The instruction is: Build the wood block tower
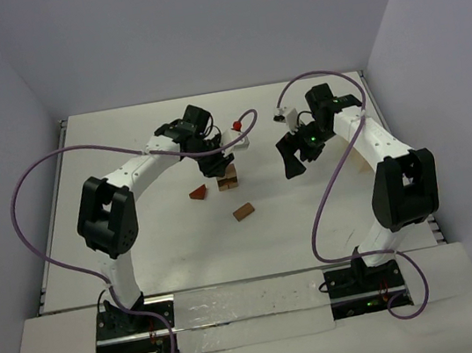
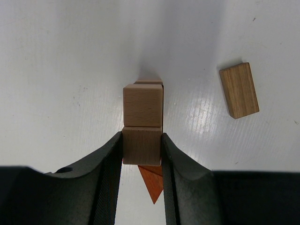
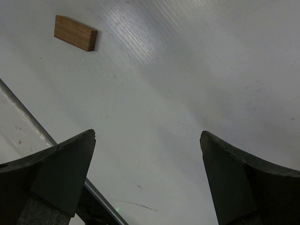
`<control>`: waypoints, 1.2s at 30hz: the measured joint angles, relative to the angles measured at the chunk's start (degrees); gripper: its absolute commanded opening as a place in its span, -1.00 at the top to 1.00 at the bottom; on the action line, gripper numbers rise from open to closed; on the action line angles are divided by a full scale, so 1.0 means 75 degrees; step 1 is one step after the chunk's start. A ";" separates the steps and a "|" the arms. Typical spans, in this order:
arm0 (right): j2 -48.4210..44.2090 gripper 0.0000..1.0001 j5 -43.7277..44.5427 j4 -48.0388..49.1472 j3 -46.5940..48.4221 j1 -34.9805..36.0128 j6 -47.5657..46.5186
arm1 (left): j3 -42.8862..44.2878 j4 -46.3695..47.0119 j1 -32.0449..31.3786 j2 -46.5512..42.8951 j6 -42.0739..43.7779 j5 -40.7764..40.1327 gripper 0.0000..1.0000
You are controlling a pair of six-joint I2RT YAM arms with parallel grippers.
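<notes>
At centre frame, left hand (image 2: 142, 138) clamps a tan wooden cube (image 2: 142, 147), seemingly to seat it on the tower (image 2: 143, 105); right hand (image 3: 147, 135) gapes empty.

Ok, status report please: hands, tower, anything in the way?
Left hand shut on tan cube at the stack. Right hand open, empty. Brown bar and red triangular piece loose nearby, not blocking.
</notes>
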 measured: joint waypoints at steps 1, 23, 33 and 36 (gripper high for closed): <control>0.0000 -0.99 0.0000 0.0000 0.0000 0.0000 0.0000 | 0.0000 0.0000 0.0000 0.0002 0.0000 0.0002 0.73; 0.0044 -0.99 -0.0008 -0.0018 0.0000 0.0000 -0.0003 | 0.0000 -0.0010 0.0000 0.0096 0.0064 0.0003 -0.33; 0.0057 -0.99 -0.0021 -0.0060 0.0001 0.0000 -0.0019 | 0.0357 -0.0362 0.0000 0.0091 0.0124 0.0019 -0.98; 0.0058 -0.99 -0.0022 -0.0063 0.0003 0.0000 -0.0026 | 0.0496 -0.0480 0.0000 -0.0015 0.0130 0.0013 -0.98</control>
